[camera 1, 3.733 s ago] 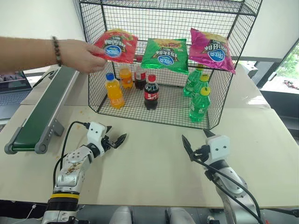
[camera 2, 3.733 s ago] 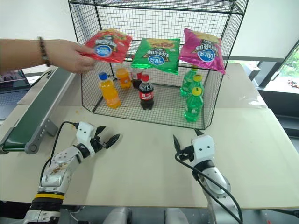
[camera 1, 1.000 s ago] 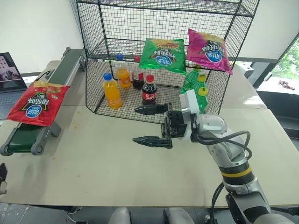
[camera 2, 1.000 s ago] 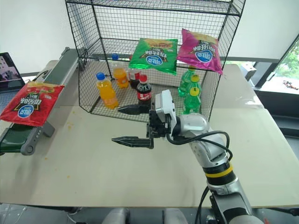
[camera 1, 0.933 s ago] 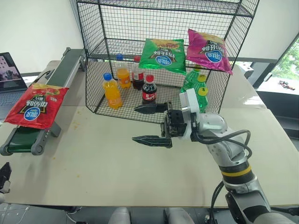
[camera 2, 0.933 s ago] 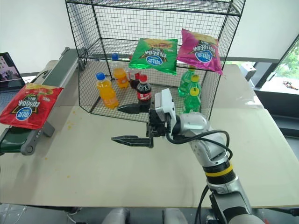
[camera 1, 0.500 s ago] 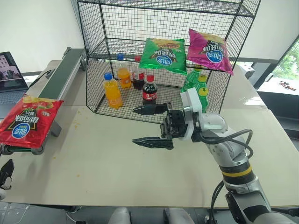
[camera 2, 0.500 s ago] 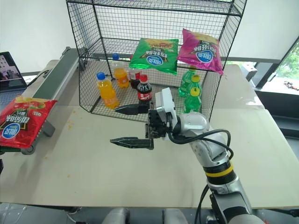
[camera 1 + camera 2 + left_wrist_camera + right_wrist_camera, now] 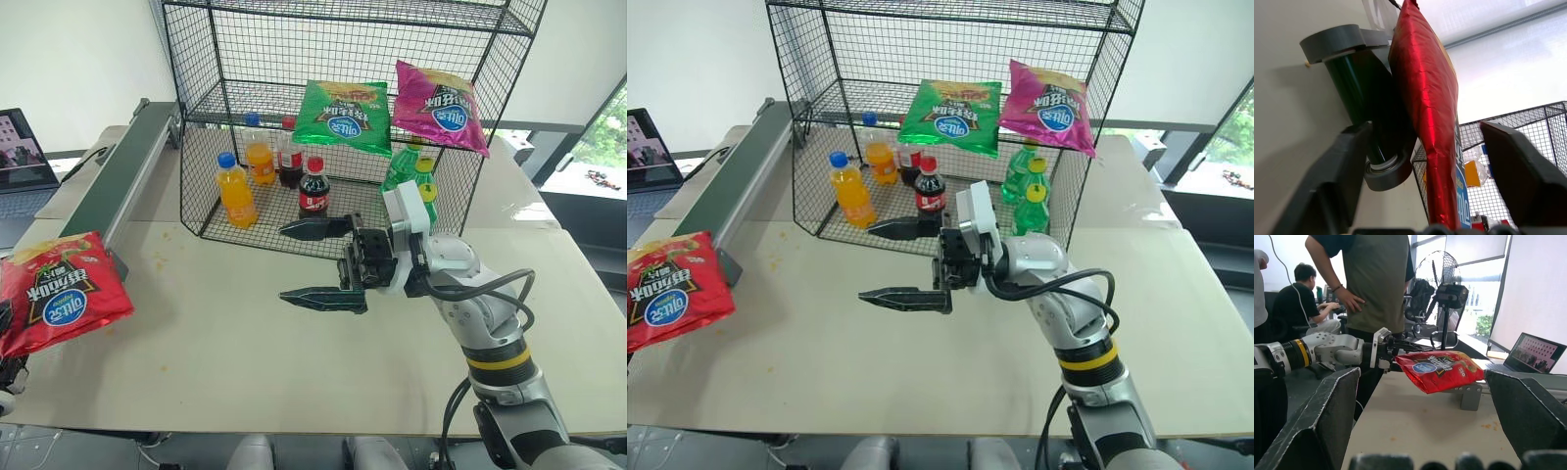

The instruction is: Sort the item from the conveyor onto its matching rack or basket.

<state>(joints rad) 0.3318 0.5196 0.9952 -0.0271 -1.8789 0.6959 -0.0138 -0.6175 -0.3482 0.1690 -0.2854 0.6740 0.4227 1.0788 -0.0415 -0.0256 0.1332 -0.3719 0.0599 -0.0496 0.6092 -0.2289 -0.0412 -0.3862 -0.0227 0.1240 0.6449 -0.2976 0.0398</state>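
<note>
The red snack bag [image 9: 54,302] had slid off the conveyor [image 9: 122,176] end, hanging between the left gripper's [image 9: 1385,352] jaws, grasp unclear. The right gripper's [image 9: 299,262] jaws gaped empty over the counter [image 9: 225,333].

An office-like robot lab: a pale beige bench [image 9: 245,343] beside large windows, an open laptop [image 9: 22,152], a standing fan [image 9: 1449,296], and people [image 9: 1378,284] at desks.

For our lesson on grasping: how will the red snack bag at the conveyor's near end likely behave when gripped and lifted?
The red snack bag looks puffed with air, so probably light and squashy. Its shiny foil may be slippery. Seen edge-on in the left wrist view it is thin, so it would likely flop or swing.
</note>
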